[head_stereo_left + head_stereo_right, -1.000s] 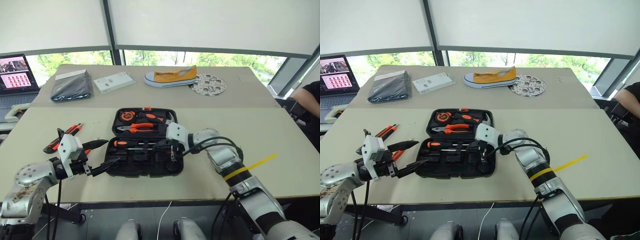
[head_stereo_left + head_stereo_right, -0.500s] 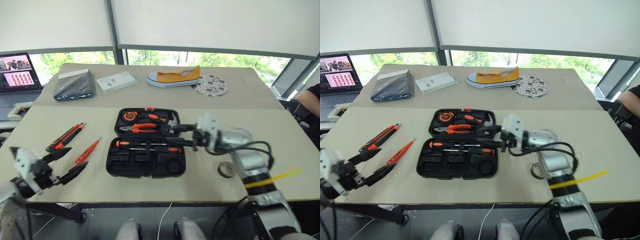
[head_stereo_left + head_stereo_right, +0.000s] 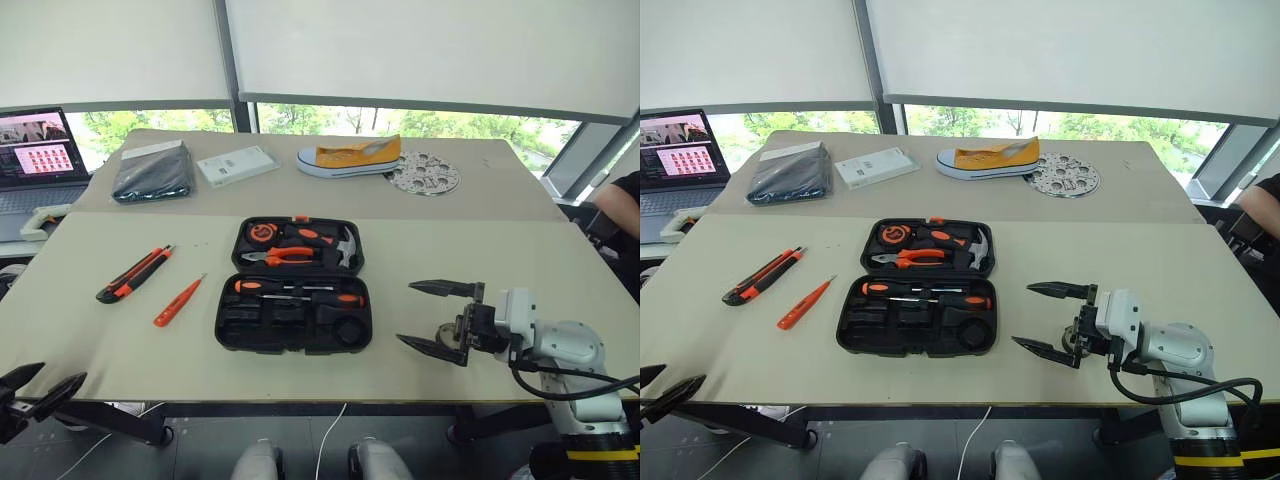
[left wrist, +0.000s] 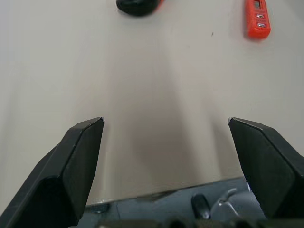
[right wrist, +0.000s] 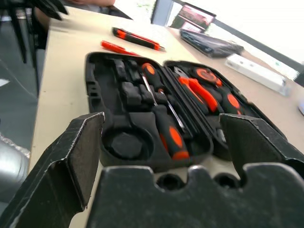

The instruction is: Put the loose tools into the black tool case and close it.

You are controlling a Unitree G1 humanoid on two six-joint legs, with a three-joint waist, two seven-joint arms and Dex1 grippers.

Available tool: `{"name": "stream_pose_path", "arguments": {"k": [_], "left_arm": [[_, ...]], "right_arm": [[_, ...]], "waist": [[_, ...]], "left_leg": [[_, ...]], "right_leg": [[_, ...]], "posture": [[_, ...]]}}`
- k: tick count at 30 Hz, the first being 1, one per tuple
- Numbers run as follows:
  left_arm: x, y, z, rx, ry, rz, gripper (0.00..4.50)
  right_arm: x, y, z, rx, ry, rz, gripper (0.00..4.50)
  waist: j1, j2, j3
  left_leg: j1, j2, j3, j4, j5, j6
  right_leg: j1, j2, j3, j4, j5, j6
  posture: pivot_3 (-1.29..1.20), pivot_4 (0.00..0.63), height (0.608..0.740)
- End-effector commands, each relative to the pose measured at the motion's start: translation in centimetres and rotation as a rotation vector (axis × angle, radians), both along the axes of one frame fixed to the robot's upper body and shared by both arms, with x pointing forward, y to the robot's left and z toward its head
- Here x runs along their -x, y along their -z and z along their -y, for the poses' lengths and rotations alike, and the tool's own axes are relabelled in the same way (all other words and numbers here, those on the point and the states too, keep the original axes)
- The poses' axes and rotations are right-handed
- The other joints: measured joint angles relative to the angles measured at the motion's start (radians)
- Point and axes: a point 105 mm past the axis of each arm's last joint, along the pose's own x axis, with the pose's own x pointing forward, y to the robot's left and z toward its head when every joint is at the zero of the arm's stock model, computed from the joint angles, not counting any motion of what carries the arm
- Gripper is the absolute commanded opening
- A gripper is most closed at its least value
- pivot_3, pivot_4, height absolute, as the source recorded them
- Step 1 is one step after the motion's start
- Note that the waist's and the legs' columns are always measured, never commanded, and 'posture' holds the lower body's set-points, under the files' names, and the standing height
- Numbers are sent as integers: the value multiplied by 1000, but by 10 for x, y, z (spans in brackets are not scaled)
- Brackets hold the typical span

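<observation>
My left gripper (image 3: 38, 392) sits at the lower left edge of the frame, fingers spread and empty. Right of it, at left centre, lie the utility knife (image 3: 133, 274) and the slim tester screwdriver (image 3: 179, 300), apart from each other on the bare table (image 3: 500, 250). I judge both light, rigid and slick-handled, best pinched mid-body across the width. The black tool case (image 3: 296, 285) lies open at frame centre, with pliers (image 3: 284, 256) and hammer (image 3: 344, 244) seated in its far half. My right gripper (image 3: 438, 316), lower right, stands wide apart, holding nothing. Nothing obstructs either tool. Upper frame: laptop (image 3: 38, 150), pouch (image 3: 152, 171), shoe (image 3: 350, 155).
</observation>
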Motion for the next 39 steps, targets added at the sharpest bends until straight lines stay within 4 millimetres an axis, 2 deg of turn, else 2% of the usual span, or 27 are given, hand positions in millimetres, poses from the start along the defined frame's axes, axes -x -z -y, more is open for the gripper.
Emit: {"name": "stream_pose_path", "arguments": {"k": [1,6,11,14,17,19,21,22,24,26,30,33,36,39], "left_arm": [[-34,-21,30,-1,113,15,4500],[-80,-27,73,-33,216,-33,4500],[-104,-9,83,-96,200,-128,4500],[-101,7,87,-117,215,-256,4500],[-101,9,84,-122,196,-277,3836],[-101,10,87,-98,212,-274,3054],[-104,9,91,-79,225,-248,2466],[-106,5,94,-77,247,-211,1897],[-111,-5,95,-68,264,-152,1246],[-114,-24,100,-34,314,-62,547],[-114,-64,116,-46,486,107,466],[-102,-86,148,-124,783,244,466],[-89,-80,179,-165,1037,239,466],[-90,-62,195,-256,1164,140,466]], "right_arm": [[1,-26,-10,-45,-37,67,4477],[4,-49,-32,-78,-130,73,4477],[7,-56,-43,-76,-184,59,4477],[8,-64,-48,-75,-217,73,4477],[9,-70,-50,-76,-230,98,4500],[10,-72,-51,-83,-239,101,4500],[11,-70,-51,-77,-241,100,4500],[10,-69,-51,-67,-239,101,4500],[10,-67,-50,-56,-234,102,4500],[9,-68,-47,-56,-224,102,4500],[11,-70,-43,-54,-206,94,4500],[15,-65,-40,-22,-190,8,4500],[14,-55,-37,71,-158,-45,4500],[10,-56,-37,84,-112,-89,4500]], "waist": [[3,0,0],[4,0,0],[-7,0,0],[-9,-1,0],[-10,0,0],[-9,0,0],[-8,0,0],[-8,0,0],[-7,0,0],[-4,-1,0],[2,-2,1],[5,-2,1],[11,-2,1],[14,-2,1]], "left_leg": [[0,0,0,0,0,0],[-2,-1,0,0,4,6],[-3,-2,1,0,3,5],[-4,-2,1,0,1,6],[-4,-2,1,0,1,6],[-3,-2,1,0,1,6],[-3,-2,1,0,1,6],[-3,-2,1,0,1,6],[-3,-2,1,0,1,6],[-3,-2,1,0,1,6],[-4,-2,1,1,1,6],[-4,-2,1,1,1,6],[-4,-3,1,1,1,6],[-4,-3,2,1,1,6]], "right_leg": [[0,0,0,0,0,0],[3,1,1,0,3,0],[2,4,1,0,6,-1],[2,5,1,0,6,-1],[2,5,2,0,5,0],[2,5,2,0,5,0],[2,5,2,0,5,0],[3,4,2,0,5,0],[3,4,2,0,5,0],[3,4,2,0,5,0],[3,4,1,0,5,0],[2,4,1,0,5,0],[3,2,1,0,5,0],[3,3,1,0,5,0]], "posture": [[0,150,740],[0,150,740],[0,150,740],[0,150,740],[0,150,740],[0,150,740],[0,150,740],[0,150,740],[0,150,740],[0,150,740],[0,150,740],[0,150,740],[0,150,740],[0,150,740]]}}
